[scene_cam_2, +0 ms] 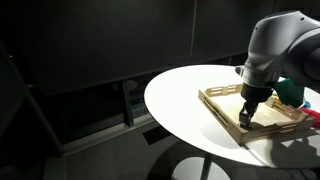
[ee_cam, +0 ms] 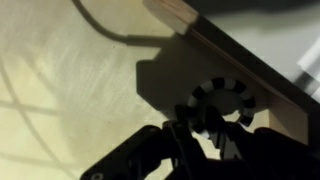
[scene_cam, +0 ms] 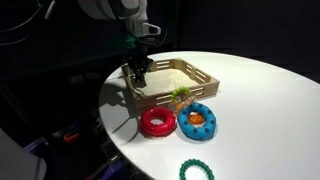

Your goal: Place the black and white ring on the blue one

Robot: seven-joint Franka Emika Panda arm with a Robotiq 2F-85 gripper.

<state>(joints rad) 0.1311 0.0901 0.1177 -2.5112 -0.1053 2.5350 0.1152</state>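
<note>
The black and white ring (ee_cam: 237, 92) lies inside the wooden tray (scene_cam: 203, 78) near its wall, in shadow in the wrist view. My gripper (ee_cam: 195, 125) is down in the tray, and its two fingers close on the ring's near rim. In both exterior views the gripper (scene_cam: 138, 72) (scene_cam_2: 247, 113) reaches into the tray's corner, and the ring itself is hidden there. The blue ring (scene_cam: 197, 120), with an orange piece in its middle, lies on the white table in front of the tray.
A red ring (scene_cam: 156, 122) lies next to the blue one. A green beaded ring (scene_cam: 196, 170) lies near the table's front edge. A small green item (scene_cam: 181, 93) sits just outside the tray. The tray's walls (scene_cam_2: 222, 101) surround the gripper.
</note>
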